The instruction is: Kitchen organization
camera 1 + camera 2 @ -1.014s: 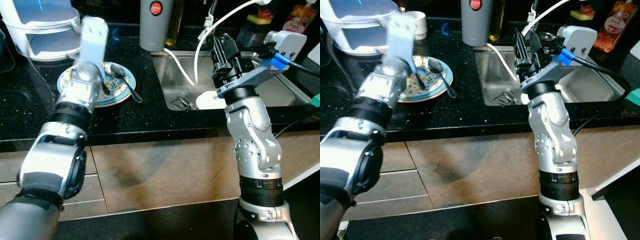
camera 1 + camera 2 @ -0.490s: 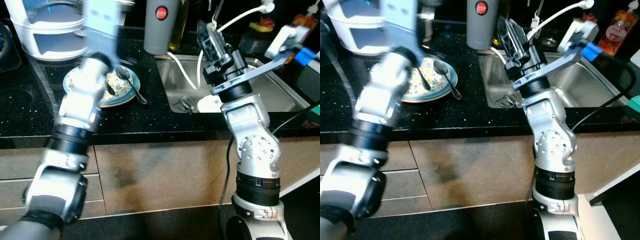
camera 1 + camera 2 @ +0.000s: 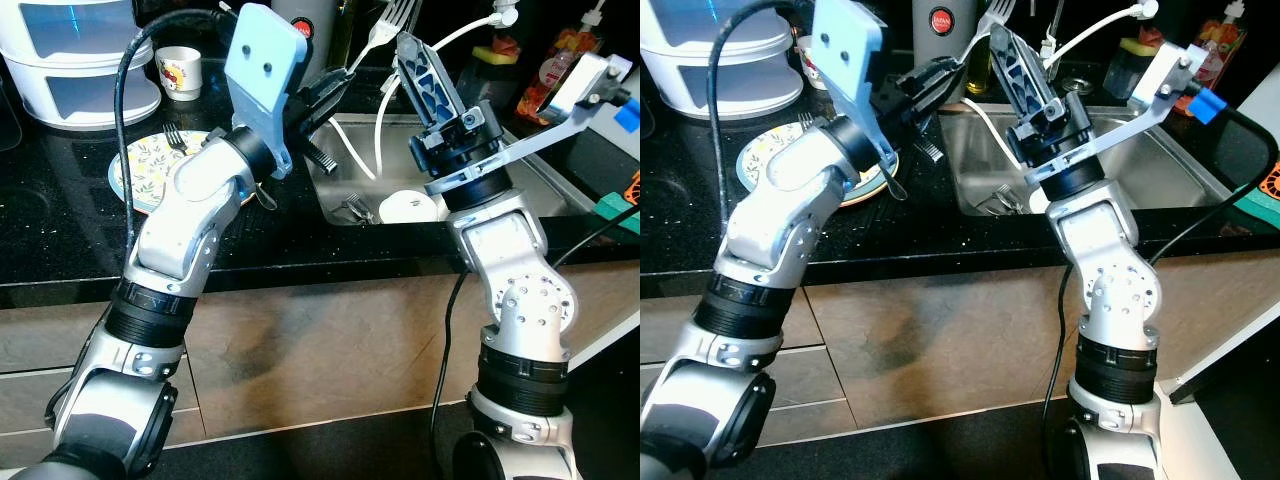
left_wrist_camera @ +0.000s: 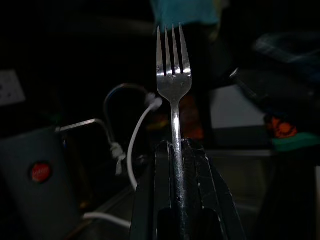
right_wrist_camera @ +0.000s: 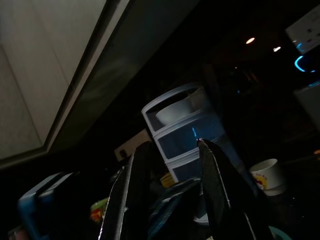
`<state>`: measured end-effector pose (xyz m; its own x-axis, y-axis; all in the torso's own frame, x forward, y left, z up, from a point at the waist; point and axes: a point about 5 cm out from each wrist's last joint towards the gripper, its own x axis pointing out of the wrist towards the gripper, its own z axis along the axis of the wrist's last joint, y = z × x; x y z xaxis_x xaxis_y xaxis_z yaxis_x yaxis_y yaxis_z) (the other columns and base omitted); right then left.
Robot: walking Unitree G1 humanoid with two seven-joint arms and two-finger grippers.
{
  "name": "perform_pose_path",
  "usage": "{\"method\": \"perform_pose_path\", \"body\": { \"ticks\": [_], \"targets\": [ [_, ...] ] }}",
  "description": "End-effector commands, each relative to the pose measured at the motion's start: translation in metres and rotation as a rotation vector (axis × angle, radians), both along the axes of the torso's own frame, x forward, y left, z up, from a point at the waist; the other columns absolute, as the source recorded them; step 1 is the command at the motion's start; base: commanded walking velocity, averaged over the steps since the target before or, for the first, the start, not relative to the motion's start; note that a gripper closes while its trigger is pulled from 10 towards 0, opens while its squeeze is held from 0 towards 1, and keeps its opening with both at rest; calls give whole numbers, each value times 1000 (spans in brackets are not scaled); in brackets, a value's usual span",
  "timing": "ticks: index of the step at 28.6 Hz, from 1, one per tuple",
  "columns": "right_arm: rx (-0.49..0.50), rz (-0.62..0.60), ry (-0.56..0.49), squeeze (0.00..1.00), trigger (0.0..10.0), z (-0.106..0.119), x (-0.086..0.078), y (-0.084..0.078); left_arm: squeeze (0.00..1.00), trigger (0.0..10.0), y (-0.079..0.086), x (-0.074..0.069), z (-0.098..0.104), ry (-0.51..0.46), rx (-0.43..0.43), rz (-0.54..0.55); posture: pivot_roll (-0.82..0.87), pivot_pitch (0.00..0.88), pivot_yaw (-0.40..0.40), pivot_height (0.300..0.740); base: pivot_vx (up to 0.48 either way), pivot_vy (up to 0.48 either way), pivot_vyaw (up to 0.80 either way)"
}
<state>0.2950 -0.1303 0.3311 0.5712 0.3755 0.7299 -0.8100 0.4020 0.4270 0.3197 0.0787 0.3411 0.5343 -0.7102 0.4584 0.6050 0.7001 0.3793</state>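
Left tool (image 3: 335,85) clamped on fork (image 4: 173,95), raised over sink (image 3: 545,190).
Right tool (image 3: 420,55) fingers apart, empty, beside it; patterned plate (image 3: 135,170) on counter (image 3: 60,235).

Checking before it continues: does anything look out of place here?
A white cable trails from the counter down into the sink, beside a white dish and loose cutlery. Otherwise the left gripper simply holds a fork.

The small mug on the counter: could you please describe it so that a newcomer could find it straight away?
Start at the white stacked drawer unit at the back left of the black countertop. Just beside it, behind the patterned plate, stands the mug. It is the only small white cup there, with a red and yellow picture on its side.
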Motion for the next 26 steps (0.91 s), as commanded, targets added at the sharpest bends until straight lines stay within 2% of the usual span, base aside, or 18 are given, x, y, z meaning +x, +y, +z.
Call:
{"method": "perform_pose_path", "body": {
  "ticks": [1, 3, 4, 6, 12, 13, 14, 26],
  "targets": [
    [13, -1, 29, 0, 10000, -4, 2, -5, 0, 10000, -6, -10, -1, -11, 30, -78, 81, 0, -77, 740, 0, 0, 0],
    [15, 1, 31, 0, 10000, -4, 2, -5, 0, 10000, -7, -12, -2, -14, 36, -90, 81, 0, -77, 740, 0, 0, 0],
    [19, 8, 47, 0, 10000, -5, 4, -5, 0, 10000, -11, -19, -5, -19, 68, -147, 81, 0, -77, 740, 0, 0, 0],
    [22, 11, 53, 0, 10000, -6, 4, -6, 0, 10000, -14, -23, -9, -23, 100, -180, 81, 0, -77, 740, 0, 0, 0],
    [29, 16, 62, 0, 10000, -6, 4, -7, 0, 10000, -14, -24, -12, -19, 125, -187, 83, 0, -75, 740, 0, 0, 0],
    [33, 6, 66, 0, 2235, -6, 4, -8, 0, 10000, -14, -24, -13, -16, 128, -182, 83, 0, -75, 740, 0, 0, 0],
    [36, 1, 68, 0, 0, -6, 5, -9, 0, 10000, -13, -24, -13, -15, 130, -179, 83, 0, -75, 740, 0, 0, 0],
    [52, -7, 73, 0, 0, -5, 6, -12, 0, 10000, -12, -21, -11, -4, 116, -144, 85, 0, -76, 740, 0, 0, 0]
  ]
}}
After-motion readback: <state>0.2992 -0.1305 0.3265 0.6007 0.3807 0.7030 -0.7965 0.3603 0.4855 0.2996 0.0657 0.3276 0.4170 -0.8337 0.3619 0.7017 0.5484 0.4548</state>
